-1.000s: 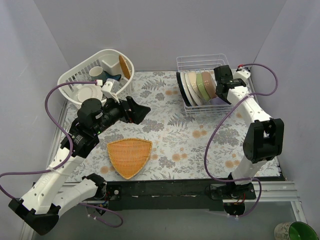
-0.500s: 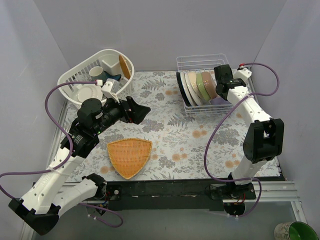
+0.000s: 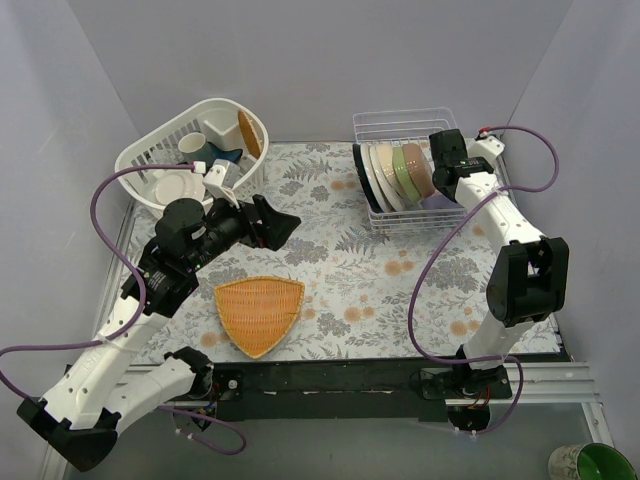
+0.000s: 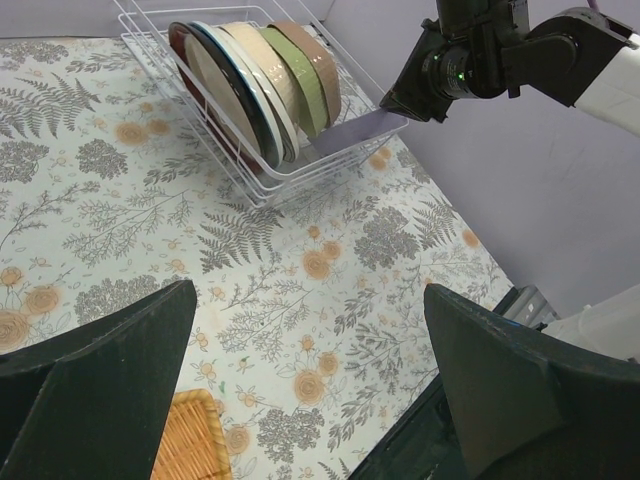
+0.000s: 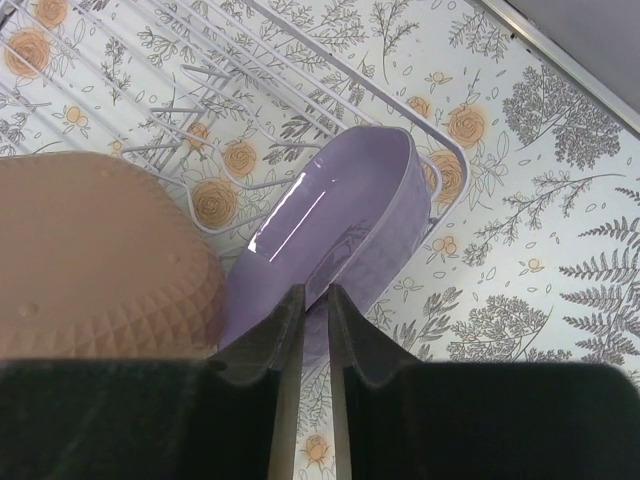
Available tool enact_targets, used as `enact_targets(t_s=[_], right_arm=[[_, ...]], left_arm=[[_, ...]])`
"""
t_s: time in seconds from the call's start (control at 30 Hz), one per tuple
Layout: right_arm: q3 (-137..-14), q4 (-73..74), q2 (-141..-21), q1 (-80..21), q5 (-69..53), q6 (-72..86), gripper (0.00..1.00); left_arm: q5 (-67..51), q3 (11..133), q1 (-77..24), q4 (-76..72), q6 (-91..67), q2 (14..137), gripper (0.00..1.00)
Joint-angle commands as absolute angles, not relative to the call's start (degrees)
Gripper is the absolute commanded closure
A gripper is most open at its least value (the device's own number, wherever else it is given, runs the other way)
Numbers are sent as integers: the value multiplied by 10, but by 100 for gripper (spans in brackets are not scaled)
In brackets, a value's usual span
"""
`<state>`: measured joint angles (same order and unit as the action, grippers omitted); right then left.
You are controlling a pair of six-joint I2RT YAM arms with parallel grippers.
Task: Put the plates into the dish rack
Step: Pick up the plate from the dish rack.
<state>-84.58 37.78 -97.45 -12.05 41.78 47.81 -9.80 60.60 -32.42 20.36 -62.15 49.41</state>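
This is a robot test cell in a lab, not a real kitchen. Plain pale grey walls (image 3: pixel 320 60) box in a small table on the left, far and right sides. A white-and-black left arm (image 3: pixel 120 340) and right arm (image 3: pixel 520 270) are bolted to a black metal rail (image 3: pixel 330 385) at the near edge, trailing loose purple cables (image 3: pixel 412 320). The flower-printed tablecloth (image 3: pixel 370 270) and thin white wire dish rack (image 3: pixel 405 115) are household props.

6 upright plates (image 3: pixel 400 168), 1 lilac plate (image 5: pixel 350 200), 1 rack (image 3: pixel 405 120), 1 basket (image 3: pixel 150 142), 1 tray (image 3: pixel 260 312).

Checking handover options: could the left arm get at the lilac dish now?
Probably not: the right gripper is shut on the lilac dish, and the left gripper hangs open well across the table.
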Motion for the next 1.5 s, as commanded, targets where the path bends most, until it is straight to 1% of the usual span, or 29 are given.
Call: enact_targets(t_s=[0.0,0.07,0.1,0.27,0.43,0.6,0.8,0.93,1.27,1.47], right_arm=[[-835,416,-961,-115,412,477,71],[-834,420,-960,-116,413,481,68],[-832,424,-962,-115,413,483,64],[-819,430,-966,-116,410,511,62],[-841,473,-987,-116,417,550,58],[-877,538,-1012,-116,432,616,57],[-893,598,-1027,-114,442,671,57],[-888,608,-1026,-112,440,687,58],[-860,597,-1018,-105,440,682,71],[-831,578,-1019,-100,432,679,74]], left_arm=[[-94,604,-322,209,-613,484,2],[-97,605,-322,208,-613,486,2],[-101,605,-322,208,-613,488,2],[-119,607,-322,207,-616,490,2],[-137,613,-322,211,-620,489,2],[-145,625,-322,223,-612,490,2],[-159,626,-322,226,-624,482,2],[-158,619,-322,225,-627,472,2],[-150,616,-323,227,-622,466,2],[-147,615,-323,227,-621,467,2]])
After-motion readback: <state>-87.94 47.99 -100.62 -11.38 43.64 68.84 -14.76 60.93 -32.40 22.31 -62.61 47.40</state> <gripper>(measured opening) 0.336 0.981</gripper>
